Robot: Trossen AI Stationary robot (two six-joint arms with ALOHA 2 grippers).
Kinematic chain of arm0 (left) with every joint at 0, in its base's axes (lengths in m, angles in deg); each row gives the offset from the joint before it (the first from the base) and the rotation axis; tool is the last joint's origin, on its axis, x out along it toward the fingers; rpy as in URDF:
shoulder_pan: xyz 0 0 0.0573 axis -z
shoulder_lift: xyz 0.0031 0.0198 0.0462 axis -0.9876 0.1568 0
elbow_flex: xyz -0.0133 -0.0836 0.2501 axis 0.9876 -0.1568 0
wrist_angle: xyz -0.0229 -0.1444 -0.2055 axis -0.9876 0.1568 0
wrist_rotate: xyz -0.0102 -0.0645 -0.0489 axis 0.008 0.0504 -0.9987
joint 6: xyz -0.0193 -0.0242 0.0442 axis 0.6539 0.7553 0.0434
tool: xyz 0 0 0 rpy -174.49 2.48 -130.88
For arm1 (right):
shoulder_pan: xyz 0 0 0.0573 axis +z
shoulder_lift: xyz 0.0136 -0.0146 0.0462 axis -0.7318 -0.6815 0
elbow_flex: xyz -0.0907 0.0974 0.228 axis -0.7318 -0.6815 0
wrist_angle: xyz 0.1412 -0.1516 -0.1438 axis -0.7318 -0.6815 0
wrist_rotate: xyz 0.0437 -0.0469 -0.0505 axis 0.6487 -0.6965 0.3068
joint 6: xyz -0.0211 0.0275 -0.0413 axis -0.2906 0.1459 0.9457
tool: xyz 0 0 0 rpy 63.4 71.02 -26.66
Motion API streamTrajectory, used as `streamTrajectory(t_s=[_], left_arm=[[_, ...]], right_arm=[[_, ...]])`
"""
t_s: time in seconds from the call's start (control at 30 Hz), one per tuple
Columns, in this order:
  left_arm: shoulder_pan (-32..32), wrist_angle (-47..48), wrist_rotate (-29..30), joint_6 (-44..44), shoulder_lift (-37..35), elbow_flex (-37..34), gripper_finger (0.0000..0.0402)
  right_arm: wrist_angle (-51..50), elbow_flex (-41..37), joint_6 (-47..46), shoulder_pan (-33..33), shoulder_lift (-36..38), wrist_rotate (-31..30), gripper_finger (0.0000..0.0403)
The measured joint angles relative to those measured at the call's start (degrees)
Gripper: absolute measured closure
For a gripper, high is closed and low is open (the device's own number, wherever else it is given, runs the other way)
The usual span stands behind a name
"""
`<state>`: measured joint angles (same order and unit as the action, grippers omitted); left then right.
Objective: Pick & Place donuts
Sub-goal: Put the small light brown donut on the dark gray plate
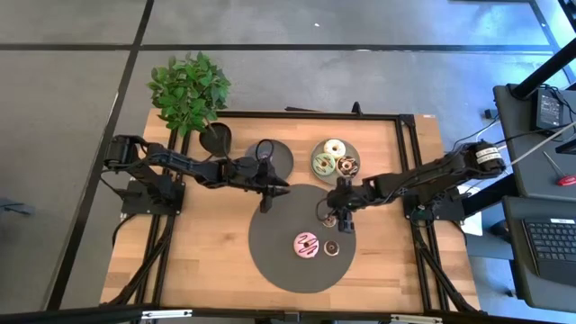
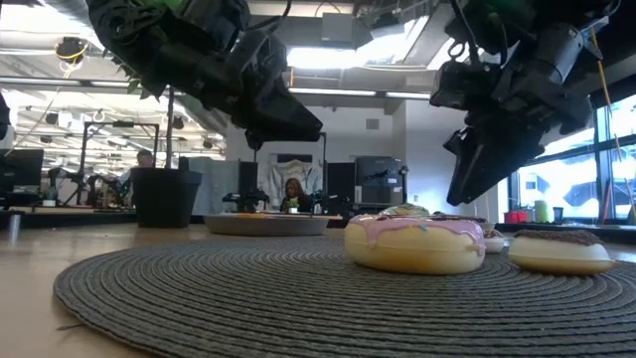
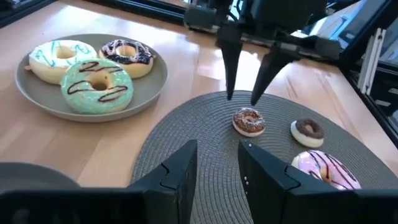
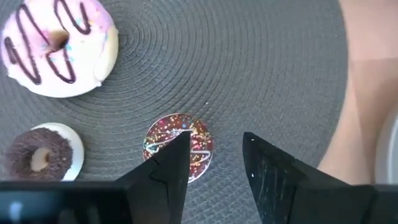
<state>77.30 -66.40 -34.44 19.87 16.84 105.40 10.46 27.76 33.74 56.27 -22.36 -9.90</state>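
Observation:
A grey plate [image 1: 322, 171] at the far side holds three donuts: a white one [image 3: 62, 55], a green one [image 3: 98, 85] and a dark-iced one [image 3: 127, 52]. On the large dark mat [image 1: 279, 256] lie a small sprinkled donut [image 4: 178, 146], a small chocolate donut [image 4: 40, 155] and a bigger pink donut [image 4: 56, 46]. My right gripper [image 4: 216, 138] hangs open above the sprinkled donut [image 3: 249, 121], fingers pointing down, without touching it. My left gripper [image 1: 273, 191] is open over the mat's far left edge, away from every donut.
An empty grey plate [image 1: 281, 153] lies under the left arm, beside the donut plate. A potted plant [image 1: 189, 88] stands at the far left corner. Black frame rails [image 1: 416, 180] run along the table's sides. A person [image 2: 294, 194] sits in the room beyond.

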Motion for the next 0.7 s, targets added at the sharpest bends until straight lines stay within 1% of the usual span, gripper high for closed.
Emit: streamTrajectory(t_s=[0.17,0.27,0.43,0.53,0.7], left_arm=[[0.00,0.04,0.00,-0.10,0.00,0.00,0.0286],[0.00,0.07,0.00,-0.11,0.00,0.00,0.0286],[0.00,0.11,0.00,-0.11,0.00,0.00,0.0289],[0.00,0.15,0.00,-0.11,0.00,0.00,0.0289],[0.00,0.30,0.00,-0.11,0.00,0.00,0.0286]], right_arm=[[0.44,-0.03,0.09,0.02,-3.90,1.93,0.0253],[1.20,-0.04,0.06,0.02,-6.09,2.06,0.0253],[2.18,-0.04,-1.49,0.02,-7.62,2.12,0.0260],[2.07,-0.04,-1.57,0.02,-7.07,2.14,0.0285],[1.96,1.93,-1.01,-0.02,-5.51,1.93,0.0353]])
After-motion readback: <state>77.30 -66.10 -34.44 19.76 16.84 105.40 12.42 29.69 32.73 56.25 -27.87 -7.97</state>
